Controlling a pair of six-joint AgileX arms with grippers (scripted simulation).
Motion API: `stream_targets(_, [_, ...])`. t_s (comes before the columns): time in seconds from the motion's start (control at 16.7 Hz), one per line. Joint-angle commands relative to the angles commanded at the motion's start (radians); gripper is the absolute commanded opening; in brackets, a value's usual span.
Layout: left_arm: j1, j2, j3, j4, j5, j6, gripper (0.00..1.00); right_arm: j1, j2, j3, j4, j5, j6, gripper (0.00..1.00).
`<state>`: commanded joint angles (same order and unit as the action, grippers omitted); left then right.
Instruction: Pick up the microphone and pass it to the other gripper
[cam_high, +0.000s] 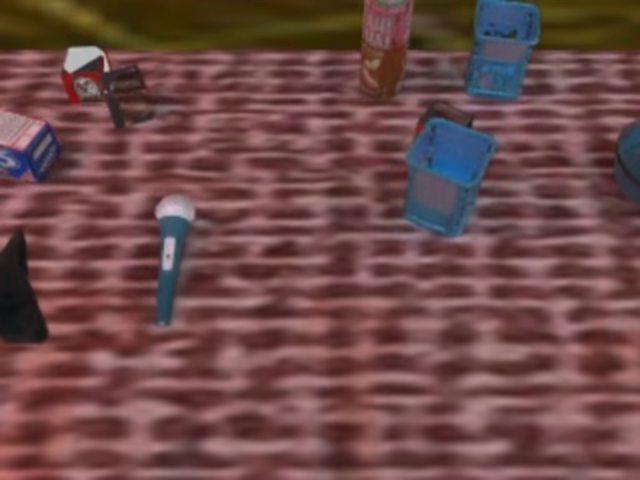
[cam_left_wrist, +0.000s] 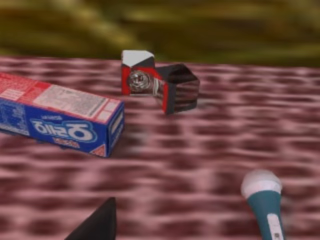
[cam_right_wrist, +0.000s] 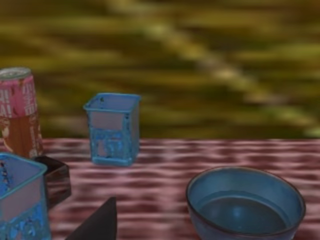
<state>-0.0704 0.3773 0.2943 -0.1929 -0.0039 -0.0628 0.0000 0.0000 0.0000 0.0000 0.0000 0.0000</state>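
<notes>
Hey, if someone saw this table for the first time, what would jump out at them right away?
Probably the teal microphone lying alone on the left half of the red patterned table, white head pointing to the far edge. Next, the two blue mesh baskets on the right, one near the far edge beside a pink can. The left gripper sits at the left edge, clear of the microphone.

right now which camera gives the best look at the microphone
The top view: the whole microphone lies flat on the table's left half, white head to far end, handle toward the near edge. The left wrist view catches only its head and upper handle at the picture's edge. The right wrist view does not show it.
</notes>
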Motion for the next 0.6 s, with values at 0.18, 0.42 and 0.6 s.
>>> stream_targets(0.18, [-0.044,0.294,0.186,-0.131,-0.005,-0.04,1.0,0.0,0.0,0.0,0.0,0.0,0.0,1.0])
stream_targets(0.42, [-0.106,0.719,0.444,-0.319,-0.012,-0.095,1.0,0.0,0.0,0.0,0.0,0.0,0.0,1.0])
stream_targets(0.6, [-0.151,0.998,0.626,-0.451,-0.015,-0.135,1.0,0.0,0.0,0.0,0.0,0.0,0.0,1.0])
